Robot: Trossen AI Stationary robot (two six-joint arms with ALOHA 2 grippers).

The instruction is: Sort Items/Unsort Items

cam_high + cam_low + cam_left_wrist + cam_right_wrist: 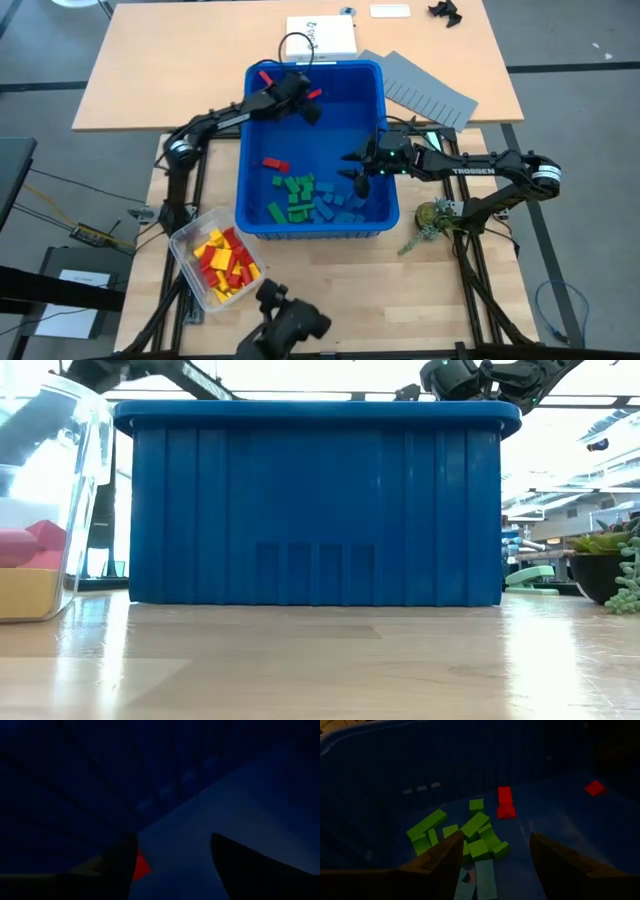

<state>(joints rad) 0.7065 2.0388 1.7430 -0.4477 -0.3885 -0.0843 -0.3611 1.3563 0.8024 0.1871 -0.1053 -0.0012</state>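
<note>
Red blocks: four in bin.

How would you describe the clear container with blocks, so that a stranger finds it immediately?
Start at the big blue bin in the middle of the table. Beside its near-left corner stands a clear container, the only see-through one, holding only red and yellow blocks.

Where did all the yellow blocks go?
In the high view, the yellow blocks sit mixed with red ones in the clear container, on the table off the blue bin's near left corner.
</note>
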